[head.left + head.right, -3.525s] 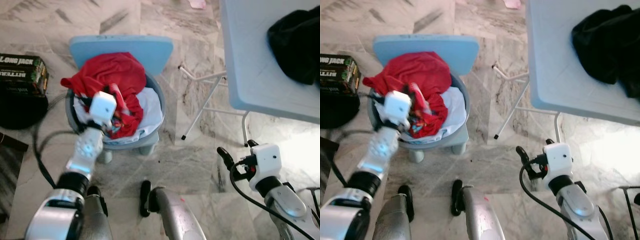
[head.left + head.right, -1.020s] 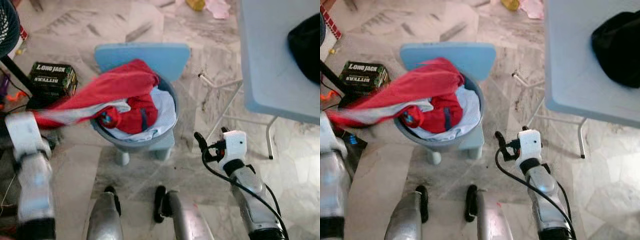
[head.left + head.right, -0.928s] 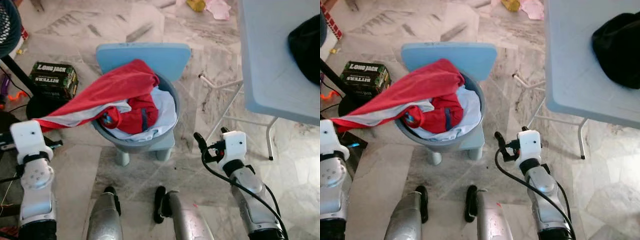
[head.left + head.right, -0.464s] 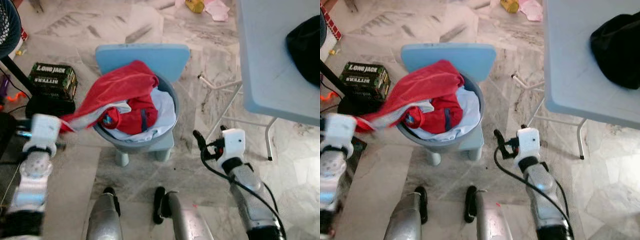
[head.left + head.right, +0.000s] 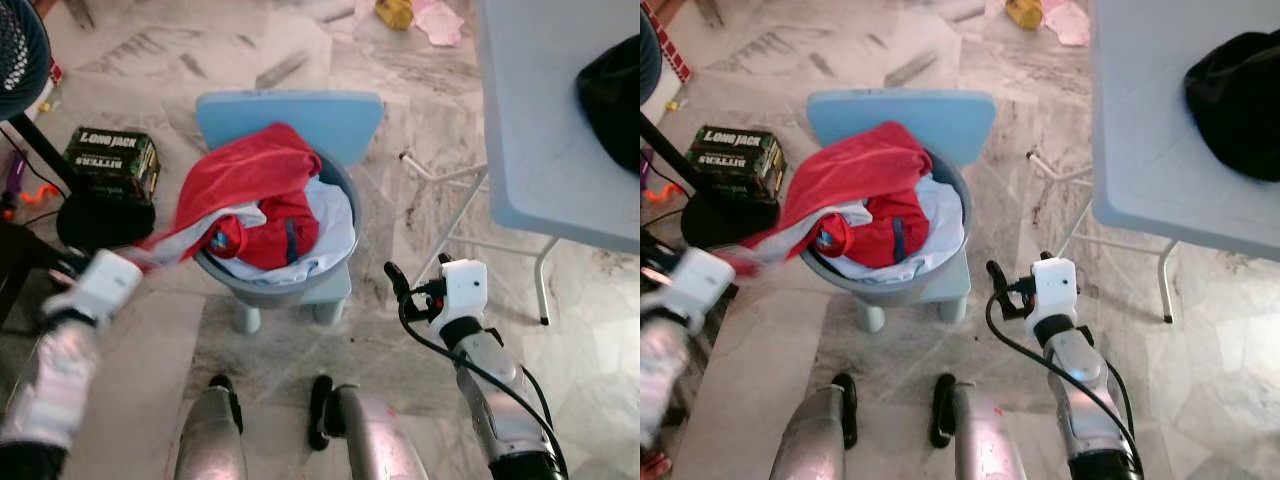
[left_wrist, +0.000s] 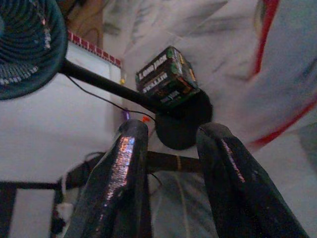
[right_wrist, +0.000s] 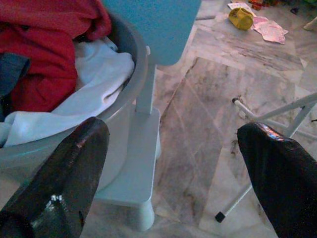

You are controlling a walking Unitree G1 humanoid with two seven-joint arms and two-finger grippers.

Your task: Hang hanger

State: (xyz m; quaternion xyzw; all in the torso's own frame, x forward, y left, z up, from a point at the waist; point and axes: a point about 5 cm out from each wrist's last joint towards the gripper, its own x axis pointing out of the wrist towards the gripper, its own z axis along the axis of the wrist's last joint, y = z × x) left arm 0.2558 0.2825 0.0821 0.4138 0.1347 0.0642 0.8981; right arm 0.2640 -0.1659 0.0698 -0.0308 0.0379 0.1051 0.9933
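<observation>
1. Standing nearest the camera – the robot's own legs (image 5: pixel 215 440) on a marble floor (image 5: pixel 420 200).
2. Left gripper (image 6: pixel 171 130) is low at the robot's left and blurred in the eye views. Its fingers (image 6: pixel 124 168) stand a narrow gap apart with nothing between them.
3. Right gripper (image 7: pixel 176 134) hovers just to the right of the stool. Its fingers are spread wide and hold nothing.
4. Grey basin (image 5: pixel 270 292) sits on a small blue stool (image 5: pixel 290 115) between the two arms.
5. Red garment (image 5: pixel 245 175) is heaped in the basin. One red-and-grey end trails over the rim toward the left gripper and reaches close to it; I cannot tell whether it touches.
6. White cloth (image 5: pixel 330 225) lies under the red one, against the basin's right wall.
7. Dark printed box (image 5: pixel 112 160) sits on the floor left of the stool, touching the round black base (image 5: pixel 95 220) of a fan (image 6: pixel 27 44).
8. Pale blue table (image 5: pixel 530 120) stands at far right – a black cloth (image 5: pixel 612 100) is bunched on it.
9. Yellow object (image 5: pixel 397 12) lies on the floor at the far edge.
</observation>
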